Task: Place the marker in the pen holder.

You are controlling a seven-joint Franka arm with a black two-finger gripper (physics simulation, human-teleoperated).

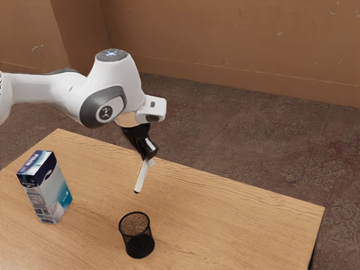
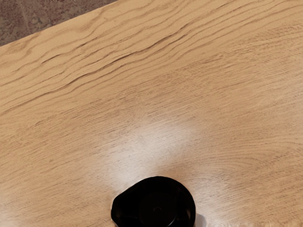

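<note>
Gripper [image 1: 149,157] pinching tilted marker [image 1: 142,178] by its upper part; likely light, stiff, slick, best held firmly near mid-length.

A light-brown, wood-grained rectangular table [image 1: 236,216] lies below the hand [image 1: 150,161]. On it, toward the exterior view's left of the hand and well apart, stands a tall white box-shaped carton [image 1: 52,194], dark blue and teal. Behind the hand are a mottled dull-brown floor [image 1: 242,149] and a flat orange-brown wall [image 1: 225,45].
</note>
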